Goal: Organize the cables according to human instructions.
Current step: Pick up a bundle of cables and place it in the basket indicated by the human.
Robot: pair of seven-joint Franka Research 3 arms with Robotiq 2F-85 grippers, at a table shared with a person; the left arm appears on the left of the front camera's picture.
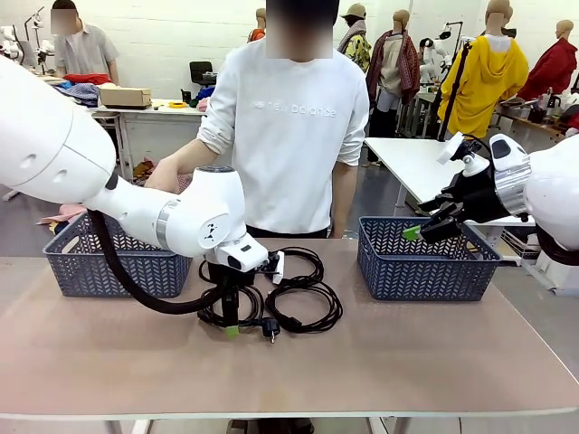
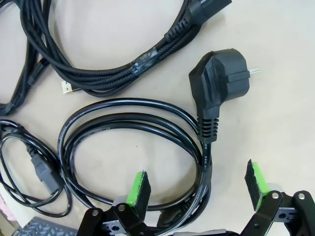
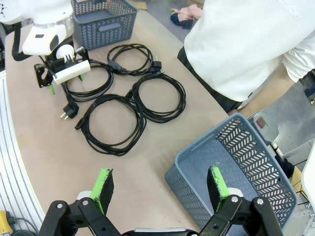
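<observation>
Altogether four coiled cables (image 3: 141, 123), two baskets (image 1: 425, 271)

White tiled wall (image 1: 172, 36) across the top of the frame, even light, grey floor (image 1: 18, 226) at mid left, white work table (image 1: 154, 127) with a cardboard box (image 1: 125, 95) at upper left, second white table (image 1: 412, 163) at mid right, tan tabletop (image 1: 289, 371) across the lower half.

Beige table (image 1: 434, 371), four coiled black cables (image 1: 296, 287) mid-table, left basket (image 1: 136, 271) and right basket (image 1: 425, 271) toward its ends
</observation>
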